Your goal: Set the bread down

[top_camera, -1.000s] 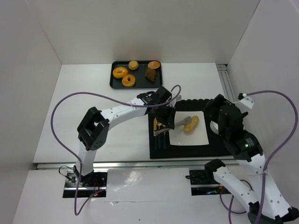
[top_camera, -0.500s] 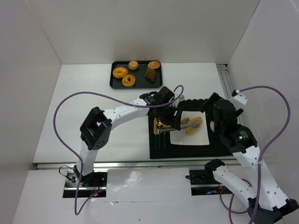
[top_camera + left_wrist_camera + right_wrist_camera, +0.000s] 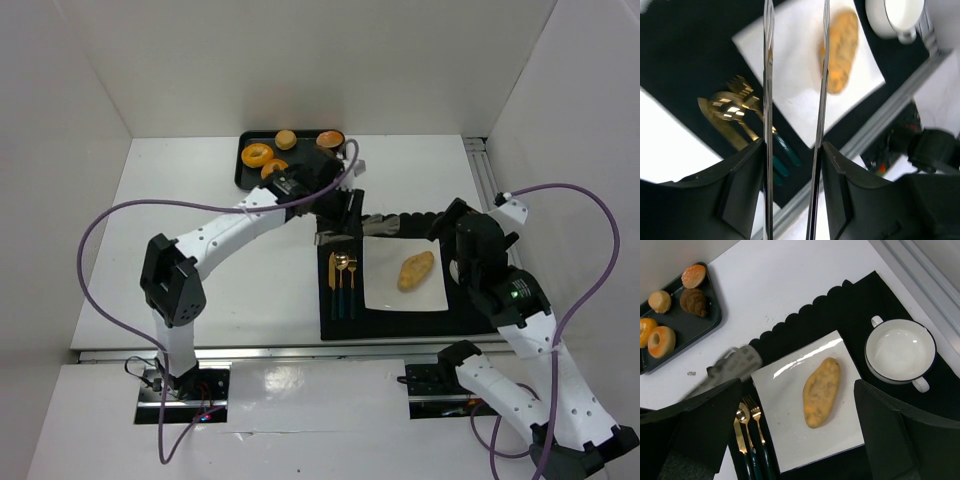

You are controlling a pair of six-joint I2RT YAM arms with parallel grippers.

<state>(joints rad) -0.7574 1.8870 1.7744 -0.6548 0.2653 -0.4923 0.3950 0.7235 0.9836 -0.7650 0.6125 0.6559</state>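
left gripper (image 3: 338, 215) has swung back off the plate (image 3: 385, 290), clamped on empty, spread tongs (image 3: 385, 222); bread (image 3: 415, 270) lies on the plate; right gripper (image 3: 797, 395) gapes wide, holding nothing

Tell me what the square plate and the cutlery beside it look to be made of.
The square plate is likely glazed ceramic: white and glossy, with bright reflection streaks. The cutlery has polished gold-toned metal heads showing mirror glints; the dark teal handles' material is unclear.
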